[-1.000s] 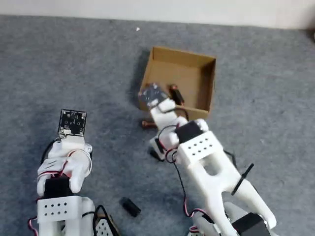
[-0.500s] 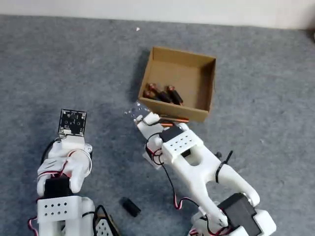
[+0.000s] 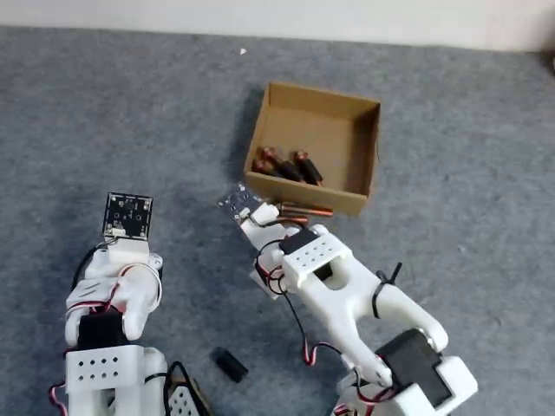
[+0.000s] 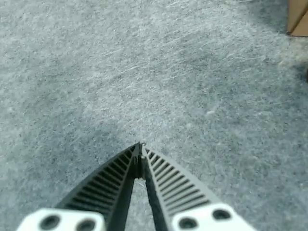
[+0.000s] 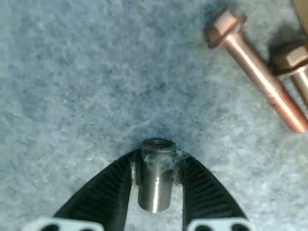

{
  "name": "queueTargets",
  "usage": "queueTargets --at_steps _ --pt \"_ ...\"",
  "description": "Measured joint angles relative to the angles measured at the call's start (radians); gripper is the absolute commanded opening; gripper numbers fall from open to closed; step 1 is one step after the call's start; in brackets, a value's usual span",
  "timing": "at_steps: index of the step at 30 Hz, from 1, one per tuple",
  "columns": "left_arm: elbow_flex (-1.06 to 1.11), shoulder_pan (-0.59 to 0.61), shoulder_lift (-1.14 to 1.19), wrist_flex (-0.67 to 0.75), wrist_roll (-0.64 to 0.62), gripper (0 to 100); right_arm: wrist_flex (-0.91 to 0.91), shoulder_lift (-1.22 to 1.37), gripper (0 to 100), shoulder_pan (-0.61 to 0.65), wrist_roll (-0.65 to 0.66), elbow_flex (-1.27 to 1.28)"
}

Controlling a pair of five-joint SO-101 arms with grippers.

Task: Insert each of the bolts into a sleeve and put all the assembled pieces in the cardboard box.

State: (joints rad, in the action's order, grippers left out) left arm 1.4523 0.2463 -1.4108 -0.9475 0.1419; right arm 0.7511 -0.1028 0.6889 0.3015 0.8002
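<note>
My right gripper is closing on a dark metal sleeve, which stands upright between the fingers just over the carpet. Two copper bolts lie loose on the carpet beyond it; from above, these bolts rest along the front wall of the cardboard box. Several assembled pieces lie inside the box. The right arm sits just in front of the box. My left gripper is shut on nothing, low over bare carpet, and the left arm is far left of the box.
A spare black sleeve lies on the carpet near the front edge, between the two arm bases. Grey carpet spreads open to the left of and behind the box. A box corner peeks in at the left wrist view's edge.
The right arm has drawn back from over the box toward the front left, uncovering the pieces inside and the bolts by the front wall. The left arm has stayed still.
</note>
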Motion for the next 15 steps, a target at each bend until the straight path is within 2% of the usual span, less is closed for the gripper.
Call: queueTargets --at_steps 3,7,11,15 --pt "0.0 0.0 0.0 0.0 0.0 1 0.005 0.044 7.4 -0.002 0.025 -0.015" --pt "0.0 0.0 0.0 0.0 0.0 1 0.066 0.084 0.2 -0.003 0.054 -0.078" --pt "0.0 0.0 0.0 0.0 0.0 1 0.14 0.104 0.6 -0.006 0.057 -0.126" --pt "0.0 0.0 0.0 0.0 0.0 1 0.196 0.012 0.6 -0.041 0.058 -0.12"
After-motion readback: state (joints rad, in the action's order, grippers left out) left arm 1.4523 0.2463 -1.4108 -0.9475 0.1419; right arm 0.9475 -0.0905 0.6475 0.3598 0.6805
